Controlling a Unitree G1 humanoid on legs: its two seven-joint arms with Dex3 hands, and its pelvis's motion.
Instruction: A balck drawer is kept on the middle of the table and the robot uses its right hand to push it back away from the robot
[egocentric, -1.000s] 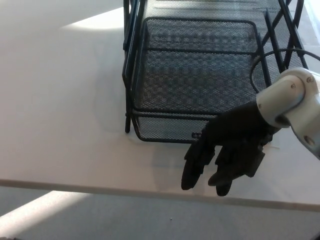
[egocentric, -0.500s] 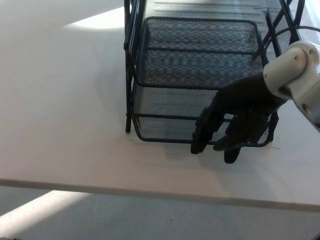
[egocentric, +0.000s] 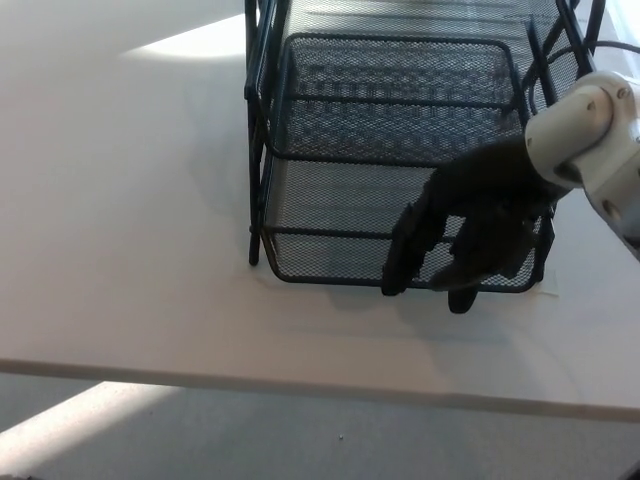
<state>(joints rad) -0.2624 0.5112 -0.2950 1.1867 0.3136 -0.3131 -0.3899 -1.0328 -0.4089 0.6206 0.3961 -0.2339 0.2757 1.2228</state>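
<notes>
While fingers spread, right hand (egocentric: 470, 235) against drawer (egocentric: 400, 215) front.

One black mesh drawer rack (egocentric: 400, 150), one robot hand (egocentric: 470, 235), one white table (egocentric: 130, 230)

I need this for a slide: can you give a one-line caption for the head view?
Right hand set against the front of the black mesh drawer on the white table.

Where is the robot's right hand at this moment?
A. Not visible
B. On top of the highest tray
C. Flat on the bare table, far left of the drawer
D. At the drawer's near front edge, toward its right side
D: the right hand overlaps the near front rim of the drawer, right of its middle.
</notes>
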